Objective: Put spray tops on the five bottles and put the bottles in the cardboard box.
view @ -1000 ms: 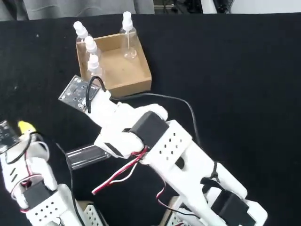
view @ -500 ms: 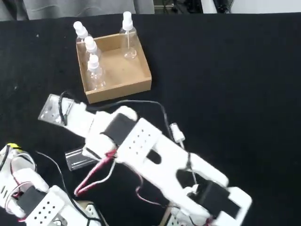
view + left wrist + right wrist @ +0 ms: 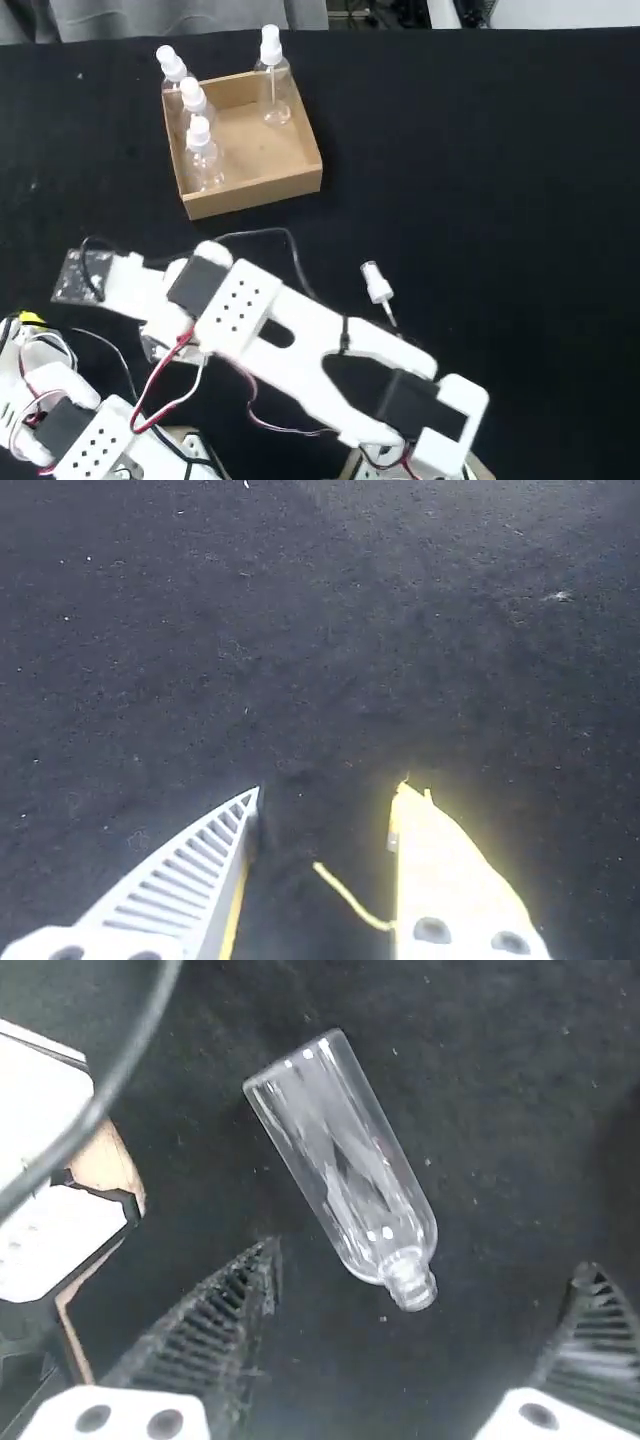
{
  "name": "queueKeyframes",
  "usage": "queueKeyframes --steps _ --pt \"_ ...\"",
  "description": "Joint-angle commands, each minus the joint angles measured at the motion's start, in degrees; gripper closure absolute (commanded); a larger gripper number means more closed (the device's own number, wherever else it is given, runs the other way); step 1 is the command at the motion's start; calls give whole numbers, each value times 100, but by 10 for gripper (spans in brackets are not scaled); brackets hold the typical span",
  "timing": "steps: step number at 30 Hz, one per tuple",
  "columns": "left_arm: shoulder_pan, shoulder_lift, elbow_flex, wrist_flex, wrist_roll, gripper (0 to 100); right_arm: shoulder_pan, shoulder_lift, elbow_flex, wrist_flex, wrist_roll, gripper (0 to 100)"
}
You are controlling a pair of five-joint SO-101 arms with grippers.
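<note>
While the left gripper [image 3: 328, 792] hangs over bare black table [image 3: 500, 150] at the near left corner, its white and yellow fingers stand apart with nothing between them. Just right of it, the right arm [image 3: 300, 345] stretches from its base at the near edge leftward across the table. The right gripper [image 3: 430, 1258] is spread wide above the bottle [image 3: 340, 1175], touching nothing. That bottle is clear and uncapped and lies on its side on the cloth at the near left. Its long axis runs flat along the table, with the open neck between the two fingertips and the rounded base pointing away beyond them. Neither finger touches the glass.

Farther back and a little to the right sits the box [image 3: 290, 175], open side up. Four capped bottles [image 3: 200, 145] stand upright in it, three in a row along its left wall and one at the far right corner.

Right of the arm's middle, well apart from the box, the loose top [image 3: 376, 285] lies on the table. Its white head points to the far left and its thin tube to the near right.
</note>
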Motion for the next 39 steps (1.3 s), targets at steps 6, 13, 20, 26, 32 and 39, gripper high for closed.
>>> queueKeyframes --steps 6,13,20,26,32,39 --pt "-57 -53 -189 26 26 805 -70 444 -382 -352 290 603" --pt "-57 -53 -171 18 26 805 70 954 -391 -730 193 603" --pt "-57 -53 -171 18 26 805 255 1613 -602 -800 220 603" --pt "-57 -53 -163 18 26 805 695 1824 -787 -791 220 660" --pt "-57 -53 -154 18 26 805 756 1842 -725 -774 202 772" --pt "-57 -53 -154 18 26 805 756 1798 -778 -352 185 835"
